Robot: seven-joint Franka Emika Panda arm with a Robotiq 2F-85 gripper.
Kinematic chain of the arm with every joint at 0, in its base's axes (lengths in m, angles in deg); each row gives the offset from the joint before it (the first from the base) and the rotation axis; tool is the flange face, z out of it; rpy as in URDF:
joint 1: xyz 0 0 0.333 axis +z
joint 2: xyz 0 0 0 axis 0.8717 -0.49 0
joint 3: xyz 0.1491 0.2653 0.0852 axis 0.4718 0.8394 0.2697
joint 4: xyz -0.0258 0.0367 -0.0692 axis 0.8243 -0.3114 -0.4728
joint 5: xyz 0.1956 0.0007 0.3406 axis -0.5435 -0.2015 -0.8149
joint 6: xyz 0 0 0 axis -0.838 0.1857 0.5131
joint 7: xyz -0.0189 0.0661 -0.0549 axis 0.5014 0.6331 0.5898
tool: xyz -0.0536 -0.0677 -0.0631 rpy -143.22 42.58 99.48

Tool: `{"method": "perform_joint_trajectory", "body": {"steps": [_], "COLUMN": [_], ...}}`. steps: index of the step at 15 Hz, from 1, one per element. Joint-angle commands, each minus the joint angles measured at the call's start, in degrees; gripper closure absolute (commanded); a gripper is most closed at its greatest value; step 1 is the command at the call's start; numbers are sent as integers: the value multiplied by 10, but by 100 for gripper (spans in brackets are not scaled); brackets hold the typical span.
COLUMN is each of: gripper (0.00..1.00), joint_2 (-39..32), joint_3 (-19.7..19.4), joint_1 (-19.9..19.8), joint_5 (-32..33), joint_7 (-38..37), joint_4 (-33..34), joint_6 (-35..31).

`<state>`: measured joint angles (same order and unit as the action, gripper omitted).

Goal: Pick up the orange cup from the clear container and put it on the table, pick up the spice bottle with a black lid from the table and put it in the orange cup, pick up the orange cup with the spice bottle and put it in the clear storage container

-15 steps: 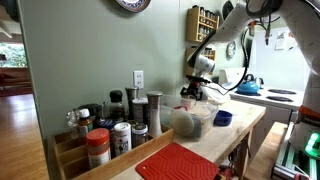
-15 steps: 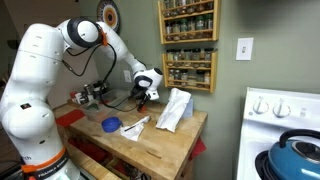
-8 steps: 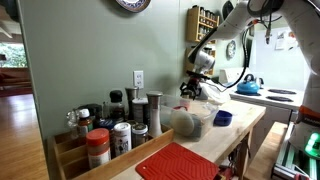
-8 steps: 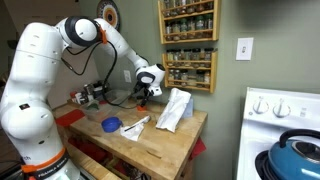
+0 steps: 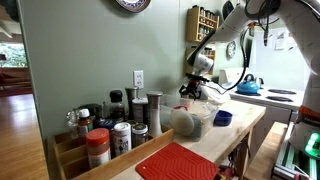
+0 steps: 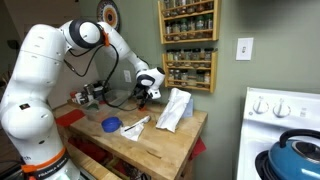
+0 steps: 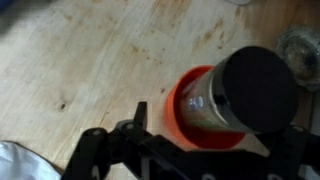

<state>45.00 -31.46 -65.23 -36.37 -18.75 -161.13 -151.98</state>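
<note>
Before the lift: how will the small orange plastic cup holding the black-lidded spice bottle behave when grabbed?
The small orange plastic cup is probably top-heavy: the black-lidded spice bottle rises above its rim, so it may tip. Its smooth plastic may slip or flex between the fingers.

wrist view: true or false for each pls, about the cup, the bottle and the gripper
1. The bottle stands inside the orange cup. True.
2. The bottle's lid is white. False: it is black.
3. The cup stands on a wooden table. True.
4. The gripper is shut on the cup. False: it is open, with a finger on either side of the cup, and holds nothing.
</note>
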Motion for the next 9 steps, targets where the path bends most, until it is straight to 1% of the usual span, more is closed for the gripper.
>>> {"method": "perform_joint_trajectory", "body": {"steps": [1, 6, 9], "gripper": [0, 0, 0], "joint_2": [-19, -23, -22], "joint_3": [5, 2, 4], "joint_1": [-2, 1, -1], "joint_5": [-29, -36, -52], "joint_7": [13, 12, 19], "joint_4": [16, 19, 21], "joint_6": [0, 1, -7]}}
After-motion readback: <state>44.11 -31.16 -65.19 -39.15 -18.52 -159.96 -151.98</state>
